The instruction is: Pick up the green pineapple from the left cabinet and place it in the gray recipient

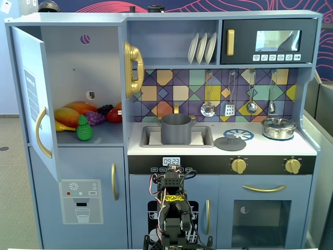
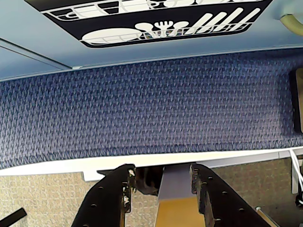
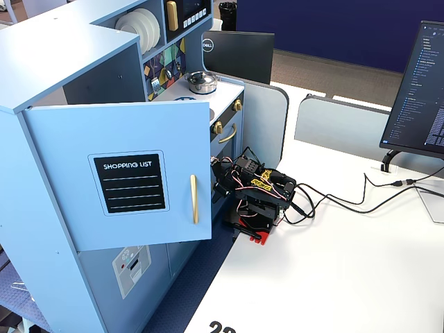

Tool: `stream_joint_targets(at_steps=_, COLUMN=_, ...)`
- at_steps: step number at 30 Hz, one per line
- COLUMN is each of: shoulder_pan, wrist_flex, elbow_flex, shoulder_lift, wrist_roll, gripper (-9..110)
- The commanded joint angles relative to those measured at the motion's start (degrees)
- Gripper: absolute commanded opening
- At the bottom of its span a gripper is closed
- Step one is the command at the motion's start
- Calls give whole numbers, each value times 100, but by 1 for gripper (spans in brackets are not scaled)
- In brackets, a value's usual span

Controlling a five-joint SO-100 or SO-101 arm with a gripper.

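Note:
The green pineapple [image 1: 84, 129] stands upright at the front of the shelf in the left cabinet [image 1: 83, 67], whose door [image 1: 30, 99] is swung open to the left. The gray recipient [image 1: 176, 129] sits in the sink of the counter. My arm [image 1: 174, 208] is folded low in front of the toy kitchen, well below both, and shows in another fixed view at the table edge [image 3: 257, 194]. In the wrist view my gripper [image 2: 162, 171] points down at the blue carpet [image 2: 151, 104], open, with nothing between its black fingers [image 2: 111, 198]. The pineapple is hidden in the wrist view.
A mango [image 1: 73, 111], purple grapes [image 1: 95, 117] and a red fruit [image 1: 115, 115] lie behind the pineapple. A flat gray lid [image 1: 230, 142] and a silver lidded pot [image 1: 278, 128] sit on the counter. The open door [image 3: 125, 180] juts out beside the arm. Cables [image 3: 347, 201] and a monitor [image 3: 416, 90] stand on the white table.

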Motion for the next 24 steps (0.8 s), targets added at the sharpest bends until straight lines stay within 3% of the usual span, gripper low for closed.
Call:
stream_joint_targets(at_steps=1, shoulder_pan=176, wrist_flex=984, elbow_flex=0, shoulder_lift=-62, wrist_roll=35, gripper=0)
stream_joint_targets(at_steps=10, shoulder_pan=185, wrist_flex=984, elbow_flex=0, shoulder_lift=-62, wrist_roll=-53, gripper=0)
stream_joint_targets(at_steps=14, shoulder_pan=-738, wrist_flex=369, elbow_flex=0, shoulder_lift=-79, wrist_roll=237, gripper=0)
stream_joint_targets(at_steps=17, shoulder_pan=-2065, wrist_flex=-1969, elbow_flex=0, shoulder_lift=-79, wrist_roll=1318, gripper=0)
stream_joint_targets(at_steps=21, shoulder_pan=-3630, wrist_flex=-7365, elbow_flex=-18, shoulder_lift=-826, wrist_roll=1828, gripper=0)
stream_joint_targets(at_steps=24, shoulder_pan=-4553, wrist_flex=-8631, elbow_flex=-826, shoulder_lift=-1608, wrist_roll=1046, gripper=3)
